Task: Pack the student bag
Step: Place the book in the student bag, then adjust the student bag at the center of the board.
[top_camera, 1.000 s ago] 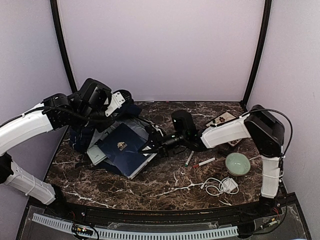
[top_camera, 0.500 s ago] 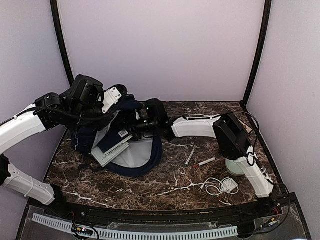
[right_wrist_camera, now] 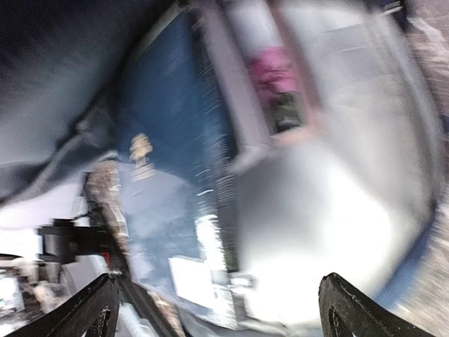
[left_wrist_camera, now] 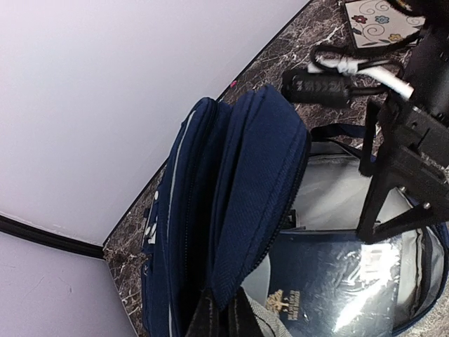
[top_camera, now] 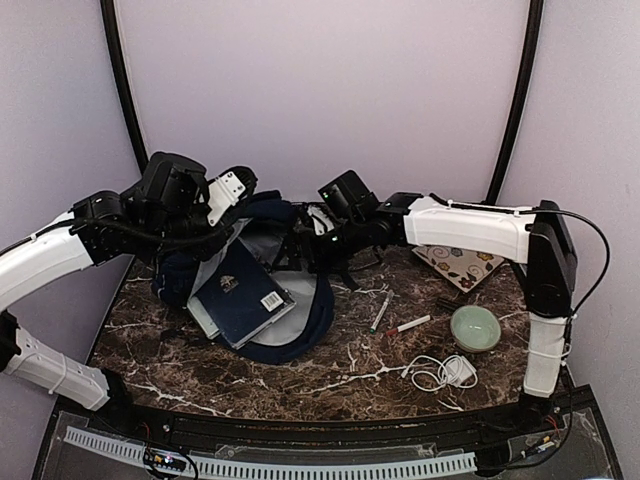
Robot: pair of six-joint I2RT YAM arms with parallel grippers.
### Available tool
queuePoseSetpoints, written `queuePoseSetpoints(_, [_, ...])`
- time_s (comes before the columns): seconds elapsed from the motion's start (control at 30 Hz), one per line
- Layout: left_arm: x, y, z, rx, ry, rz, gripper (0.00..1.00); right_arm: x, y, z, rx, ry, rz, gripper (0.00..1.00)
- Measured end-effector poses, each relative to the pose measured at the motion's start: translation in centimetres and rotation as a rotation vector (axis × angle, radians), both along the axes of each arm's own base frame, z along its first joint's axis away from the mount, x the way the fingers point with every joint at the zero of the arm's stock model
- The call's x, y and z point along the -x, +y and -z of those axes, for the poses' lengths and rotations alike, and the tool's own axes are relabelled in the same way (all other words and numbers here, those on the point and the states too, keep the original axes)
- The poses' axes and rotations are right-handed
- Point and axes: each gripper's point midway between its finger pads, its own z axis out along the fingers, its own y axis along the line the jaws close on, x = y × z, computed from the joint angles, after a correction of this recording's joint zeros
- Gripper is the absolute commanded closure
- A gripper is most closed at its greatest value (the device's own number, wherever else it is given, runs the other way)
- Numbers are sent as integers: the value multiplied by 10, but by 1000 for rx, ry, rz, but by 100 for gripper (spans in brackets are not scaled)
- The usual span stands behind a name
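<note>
The student bag (top_camera: pixel 300 325) lies open on its back at the table's left, navy outside with grey lining (right_wrist_camera: pixel 337 203). A dark blue book (top_camera: pixel 240 292) rests in its mouth, cover up, with a corner sticking out. My left gripper (top_camera: pixel 232 222) is shut on the bag's upper flap (left_wrist_camera: pixel 259 189) and holds it raised; in the left wrist view the left gripper (left_wrist_camera: pixel 224 317) pinches the flap's edge. My right gripper (top_camera: pixel 298 252) hovers open just over the bag's opening. The blurred right wrist view shows its fingertips (right_wrist_camera: pixel 91 309) wide apart with nothing between them, above the book (right_wrist_camera: pixel 168 175).
A green marker (top_camera: pixel 380 315) and a red marker (top_camera: pixel 408 326) lie right of the bag. Farther right are a pale green bowl (top_camera: pixel 475 328), a white cable with charger (top_camera: pixel 440 372) and a floral notebook (top_camera: pixel 460 266). Something pink (right_wrist_camera: pixel 270 70) sits inside the bag.
My right gripper carried the book into the bag, opened and let it go, then drew back to the right. The book now lies flat in the opening. The left gripper kept hold of the flap.
</note>
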Motion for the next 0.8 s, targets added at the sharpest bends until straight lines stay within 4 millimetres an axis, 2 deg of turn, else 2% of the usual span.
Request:
queuePoseSetpoints(0.07, [0,-1,3,4,6,1,100,0,-17,-3,54,-35,11,0])
queuePoseSetpoints(0.2, [1,-3,6,17,18,8,100,-15,-39,2,157,-106,66,0])
queuePoseSetpoints(0.3, [2,-4,6,25,25,12,100,-29,-56,18,266,-144,133,0])
queuePoseSetpoints(0.37, [2,-5,7,32,30,15,100,-38,-59,30,314,-160,154,1])
queuePoseSetpoints(0.43, [3,-6,8,37,35,18,100,-42,-55,46,337,-150,151,7])
queuePoseSetpoints(0.47, [3,-6,8,41,38,19,100,-44,-52,56,349,-141,144,13])
queuePoseSetpoints(0.5, [3,-7,8,42,39,20,100,-45,-49,65,358,-133,136,26])
queuePoseSetpoints(0.53, [3,-7,8,44,41,20,100,-45,-47,76,368,-118,127,32])
queuePoseSetpoints(0.6, [3,-8,9,43,42,21,100,-45,-43,96,388,-90,107,56])
queuePoseSetpoints(0.63, [2,-8,10,43,42,21,100,-45,-44,103,398,-86,99,69])
queuePoseSetpoints(0.73, [-2,-10,12,41,44,16,100,-46,-47,112,397,-58,96,100])
queuePoseSetpoints(0.8, [-7,-10,13,40,49,8,100,-47,-53,109,373,-41,107,100])
